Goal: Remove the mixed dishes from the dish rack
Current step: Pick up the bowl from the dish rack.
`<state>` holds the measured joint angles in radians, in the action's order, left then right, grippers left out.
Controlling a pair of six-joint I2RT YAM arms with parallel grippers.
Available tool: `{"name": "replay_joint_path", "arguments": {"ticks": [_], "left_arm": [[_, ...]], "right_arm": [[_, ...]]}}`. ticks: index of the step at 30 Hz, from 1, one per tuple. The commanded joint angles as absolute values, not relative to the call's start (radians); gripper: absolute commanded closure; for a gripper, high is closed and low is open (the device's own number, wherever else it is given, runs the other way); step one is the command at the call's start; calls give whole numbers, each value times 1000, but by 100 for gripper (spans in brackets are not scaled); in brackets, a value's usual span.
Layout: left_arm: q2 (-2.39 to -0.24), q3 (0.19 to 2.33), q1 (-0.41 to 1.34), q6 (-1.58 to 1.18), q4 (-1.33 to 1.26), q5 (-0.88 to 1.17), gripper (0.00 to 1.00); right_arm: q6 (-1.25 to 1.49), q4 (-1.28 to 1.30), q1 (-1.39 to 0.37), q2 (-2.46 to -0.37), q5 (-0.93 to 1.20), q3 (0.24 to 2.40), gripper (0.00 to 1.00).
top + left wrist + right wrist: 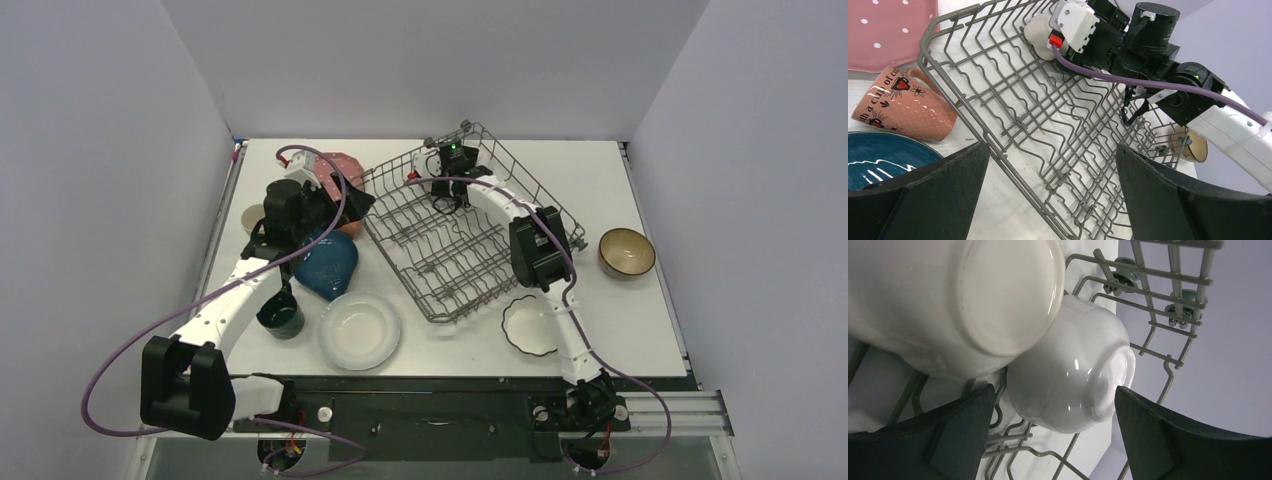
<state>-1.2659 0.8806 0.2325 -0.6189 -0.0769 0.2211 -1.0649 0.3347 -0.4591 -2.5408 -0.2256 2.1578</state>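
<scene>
White table (620, 180) between grey walls (100, 150); an orange cup (903, 105) on its side reads partly "a cup of"; left gripper (1052, 150) spread wide, empty; the dark grey wire dish rack (470, 235) sits askew mid-table; right gripper (1054, 390) gapes either side of a glossy white bowl (1068, 385) in its far corner.

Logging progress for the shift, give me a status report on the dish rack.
Left gripper open, empty, at dish rack edge. Right gripper open, straddling small white cup in rack. Larger white bowl crowds it, seemingly touching.
</scene>
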Motion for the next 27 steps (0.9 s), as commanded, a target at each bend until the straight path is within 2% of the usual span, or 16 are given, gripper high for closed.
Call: {"name": "replay_joint_path", "arguments": {"ticks": [1, 5, 8, 18, 27], "left_arm": [[-1241, 883, 228, -611, -105, 242, 4], [-1241, 885, 227, -610, -106, 245, 4], [-1243, 884, 228, -612, -112, 253, 4], [-1244, 876, 227, -633, -138, 274, 4], [-1255, 867, 227, -671, -182, 306, 4]], "right_arm": [[-1115, 228, -446, -2585, -295, 2150, 17], [-1135, 181, -436, -2576, -297, 2104, 25], [-1138, 142, -430, -2547, -294, 2063, 38], [-1068, 60, -434, -2377, -264, 1926, 58], [-950, 98, -436, -2267, -209, 1912, 63]]}}
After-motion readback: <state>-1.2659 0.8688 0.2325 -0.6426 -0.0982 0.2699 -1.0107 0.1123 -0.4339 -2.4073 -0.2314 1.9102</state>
